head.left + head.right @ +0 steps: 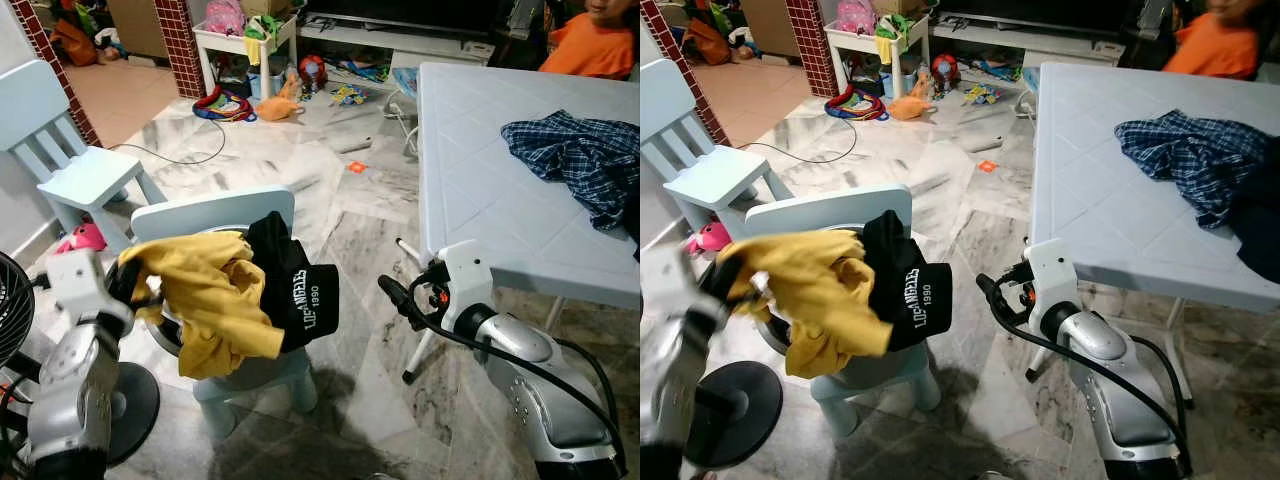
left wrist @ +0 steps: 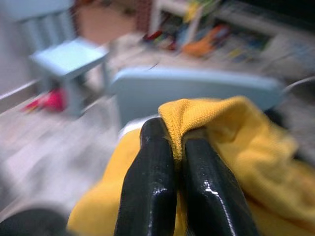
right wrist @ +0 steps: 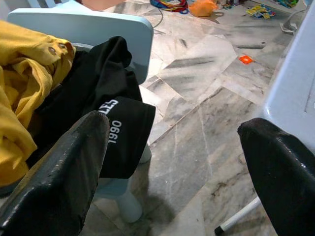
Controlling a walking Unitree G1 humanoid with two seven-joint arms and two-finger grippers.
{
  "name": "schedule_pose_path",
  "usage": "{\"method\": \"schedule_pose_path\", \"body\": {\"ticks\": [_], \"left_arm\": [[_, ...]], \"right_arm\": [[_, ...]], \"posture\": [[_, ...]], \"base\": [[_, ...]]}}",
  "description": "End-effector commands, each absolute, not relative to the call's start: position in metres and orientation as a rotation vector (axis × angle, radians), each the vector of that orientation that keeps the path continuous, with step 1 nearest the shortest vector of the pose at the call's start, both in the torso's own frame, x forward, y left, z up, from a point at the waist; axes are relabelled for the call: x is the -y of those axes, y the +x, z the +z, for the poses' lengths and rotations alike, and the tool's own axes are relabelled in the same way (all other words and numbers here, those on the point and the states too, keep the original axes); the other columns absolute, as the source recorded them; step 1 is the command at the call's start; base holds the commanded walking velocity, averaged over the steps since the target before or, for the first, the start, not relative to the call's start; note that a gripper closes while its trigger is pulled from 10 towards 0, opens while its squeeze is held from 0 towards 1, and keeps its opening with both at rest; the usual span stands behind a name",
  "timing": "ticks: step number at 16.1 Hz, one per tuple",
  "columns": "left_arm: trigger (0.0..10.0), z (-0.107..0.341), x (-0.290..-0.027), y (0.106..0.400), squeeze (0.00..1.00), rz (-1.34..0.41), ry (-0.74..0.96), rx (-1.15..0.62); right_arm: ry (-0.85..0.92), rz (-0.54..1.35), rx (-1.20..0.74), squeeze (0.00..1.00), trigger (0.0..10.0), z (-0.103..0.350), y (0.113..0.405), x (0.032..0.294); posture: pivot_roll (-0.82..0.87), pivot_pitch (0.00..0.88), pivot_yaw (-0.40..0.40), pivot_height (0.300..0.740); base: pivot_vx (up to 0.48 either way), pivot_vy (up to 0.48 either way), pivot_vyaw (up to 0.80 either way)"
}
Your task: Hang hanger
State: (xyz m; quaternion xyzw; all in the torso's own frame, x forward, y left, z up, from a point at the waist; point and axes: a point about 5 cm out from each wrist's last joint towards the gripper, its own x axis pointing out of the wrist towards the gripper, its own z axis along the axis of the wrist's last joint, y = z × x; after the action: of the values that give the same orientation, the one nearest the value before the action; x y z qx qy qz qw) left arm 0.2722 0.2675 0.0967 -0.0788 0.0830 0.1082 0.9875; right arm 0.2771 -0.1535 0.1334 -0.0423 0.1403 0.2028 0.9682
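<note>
Left eye view: marble floor (image 1: 330,200); pale-blue table (image 1: 480,190); toys (image 1: 240,100).

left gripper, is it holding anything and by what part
The left gripper pinches a bunched fold at the edge of the yellow shirt. The right gripper is open and holds nothing.

two garments (image 1: 235,290) lie on the small chair (image 1: 215,215); table (image 1: 480,180) to its right.

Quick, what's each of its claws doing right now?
Left gripper: shut on the yellow shirt.
Right gripper: open, holding nothing.
</note>
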Motion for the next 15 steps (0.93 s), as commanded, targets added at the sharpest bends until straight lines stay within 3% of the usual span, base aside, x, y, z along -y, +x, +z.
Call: {"method": "schedule_pose_path", "body": {"ticks": [1,7,12,15], "left_arm": [[0.0,0.086,-0.267,0.265,0.0,0.277,-0.135,-0.243],[0.0,0.067,-0.251,0.265,0.0,0.191,-0.074,-0.412],[0.0,0.069,-0.284,0.258,0.0,0.463,-0.015,-0.392],[0.0,0.057,-0.275,0.251,0.0,0.432,-0.013,-0.447]], "right_arm": [[-0.087,0.429,-0.284,0.0,10.0,0.132,0.276,0.15],[-0.094,0.426,-0.284,0.0,10.0,0.132,0.278,0.151],[-0.094,0.423,-0.288,0.0,10.0,0.13,0.275,0.15],[-0.096,0.427,-0.286,0.0,10.0,0.131,0.276,0.15]], "posture": [[-0.08,0.062,-0.042,0.74],[-0.08,0.063,-0.039,0.74],[-0.08,0.064,-0.032,0.74],[-0.08,0.064,-0.035,0.74]], "base": [[0.0,0.0,0.0],[0.0,0.0,0.0],[0.0,0.0,0.0],[0.0,0.0,0.0]]}}
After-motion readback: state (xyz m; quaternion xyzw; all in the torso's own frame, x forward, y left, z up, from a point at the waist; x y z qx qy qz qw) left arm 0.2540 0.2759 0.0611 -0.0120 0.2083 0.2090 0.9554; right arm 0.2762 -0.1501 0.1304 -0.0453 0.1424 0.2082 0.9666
